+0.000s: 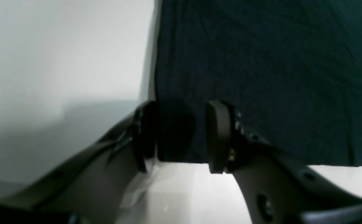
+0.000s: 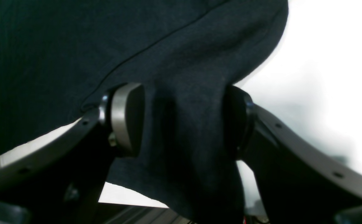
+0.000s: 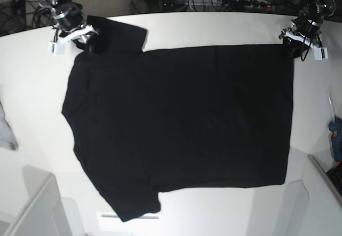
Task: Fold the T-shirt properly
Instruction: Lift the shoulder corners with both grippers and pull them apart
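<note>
White table [image 3: 214, 214] is the biggest thing here; it is filling the base view, and the black T-shirt [image 3: 181, 124] is lying spread flat across most of it, plain side up, with its sleeves pointing to the left side of the scene and its straight bottom edge on the right; one sleeve is lying at the far left and the other at the near left. A small grey cloth [image 3: 5, 132] is peeking in at the left edge, well apart from the shirt; a blue tool [image 3: 336, 134] is lying near the right edge.

The right gripper [image 2: 184, 121] is sitting at the far left corner, by the sleeve; its jaws are standing wide, with a thick bunch of sleeve cloth filling the gap between them, but it is not holding the shirt yet. The left gripper [image 1: 182, 133] is sitting at the far right corner, at the bottom edge; its jaws are about half apart with the shirt's corner between them, but I cannot tell if they are pinching it.

The step looks like the start of the first fold; both arms are getting hold of the far edge. The next move is probably calling for both arms to lift together and bring that far edge over toward the near edge, keeping the cloth tight so it is not wrinkling.
</note>
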Available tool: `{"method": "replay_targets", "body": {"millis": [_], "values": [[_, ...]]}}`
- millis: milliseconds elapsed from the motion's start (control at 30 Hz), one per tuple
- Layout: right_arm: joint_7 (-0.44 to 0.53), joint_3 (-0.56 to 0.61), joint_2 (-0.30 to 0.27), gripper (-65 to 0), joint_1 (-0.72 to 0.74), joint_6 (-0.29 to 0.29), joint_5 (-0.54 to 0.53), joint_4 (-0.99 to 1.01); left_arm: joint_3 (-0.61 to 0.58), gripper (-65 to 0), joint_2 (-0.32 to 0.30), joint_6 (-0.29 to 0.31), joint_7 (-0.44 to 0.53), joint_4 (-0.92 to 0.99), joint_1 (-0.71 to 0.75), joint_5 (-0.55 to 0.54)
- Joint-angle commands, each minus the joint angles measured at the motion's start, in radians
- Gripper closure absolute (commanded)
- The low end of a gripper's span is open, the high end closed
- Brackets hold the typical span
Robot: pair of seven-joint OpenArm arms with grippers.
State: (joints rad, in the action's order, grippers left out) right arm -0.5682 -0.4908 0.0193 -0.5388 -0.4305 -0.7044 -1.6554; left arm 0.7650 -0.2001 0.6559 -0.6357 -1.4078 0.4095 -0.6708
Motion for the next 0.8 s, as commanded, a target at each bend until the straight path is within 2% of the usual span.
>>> {"method": "replay_targets", "body": {"millis": [0,67,167,200,267,333,367,767], "values": [[-0.045,0.001,-0.003,-36.6,-0.013,0.019,0.036,0.007,0.000,-24.8,-0.005,-0.005,-0.037,0.014,-0.002,0.024],[-0.042,0.001,-0.002,-36.6,-0.011,0.019,0.036,0.008,0.000,-21.7,-0.005,-0.005,-0.037,0.048,-0.017,0.024],[-0.042,0.001,-0.002,-33.9,-0.008,0.019,0.036,0.008,0.000,-2.5,-0.005,-0.005,-0.037,0.074,-0.024,0.024],[-0.042,0.001,-0.002,-29.9,-0.007,0.019,0.036,0.008,0.000,0.0,-0.005,-0.005,-0.037,0.074,-0.024,0.024],[-0.042,-0.001,0.000,-18.3,-0.005,0.019,0.036,0.008,0.000,0.0,-0.005,-0.005,-0.037,0.072,-0.024,0.024],[-0.040,-0.009,0.001,-3.6,0.006,0.019,0.036,0.008,0.000,0.0,-0.005,-0.005,-0.037,0.068,-0.024,0.024],[-0.040,-0.010,0.001,0.0,0.012,0.019,0.035,0.010,0.000,0.0,-0.006,-0.005,-0.037,0.065,-0.024,0.024],[-0.042,-0.010,0.000,0.0,0.003,0.019,0.035,-0.009,0.000,0.0,-0.009,0.000,-0.037,-0.018,0.029,0.032]]}}
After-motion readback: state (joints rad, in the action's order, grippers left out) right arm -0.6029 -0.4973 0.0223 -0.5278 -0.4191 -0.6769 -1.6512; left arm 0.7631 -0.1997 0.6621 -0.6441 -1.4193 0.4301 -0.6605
